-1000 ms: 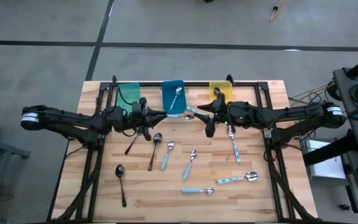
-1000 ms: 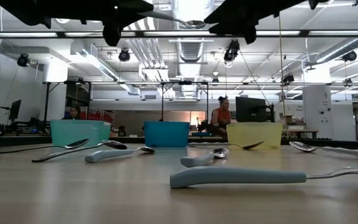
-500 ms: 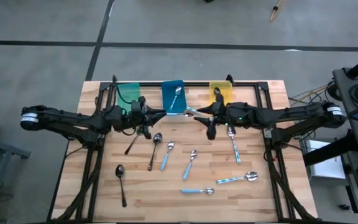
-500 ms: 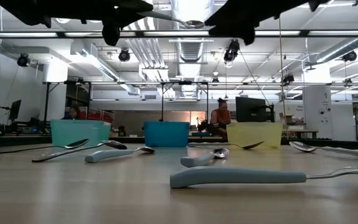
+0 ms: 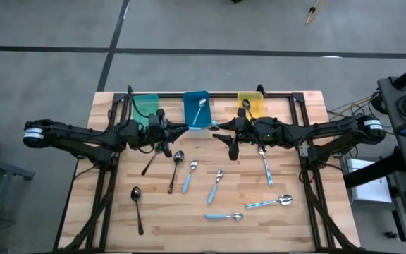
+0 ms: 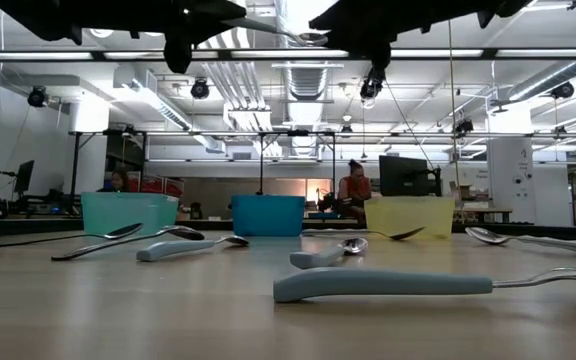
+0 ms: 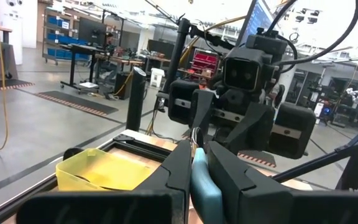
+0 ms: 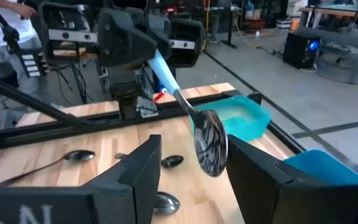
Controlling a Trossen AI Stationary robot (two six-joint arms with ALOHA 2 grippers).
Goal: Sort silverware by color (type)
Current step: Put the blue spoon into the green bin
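The left gripper (image 5: 166, 133) is clamped on the light-blue handle of a held spoon (image 8: 199, 127), raised above the tabletop (image 5: 294, 222) in front of the blue bin (image 5: 197, 111) at the far edge. The spoon sticks out toward the right gripper (image 5: 229, 138), whose fingers (image 8: 143, 168) stand apart on either side of the shiny bowl; whether they touch it is hard to judge.

A silver spoon (image 5: 201, 108) lies in the blue bin and a dark one (image 5: 245, 106) in the yellow bin (image 5: 251, 104); the teal bin (image 5: 145, 106) stands nearer the far-left corner.

Loose on the wood are 3 dark spoons (image 5: 137, 204) toward the left edge and 5 blue-handled spoons (image 5: 214, 188) spread from the middle toward the near-right corner.

Beyond the table, the low view shows a person (image 6: 353, 188) in the room.
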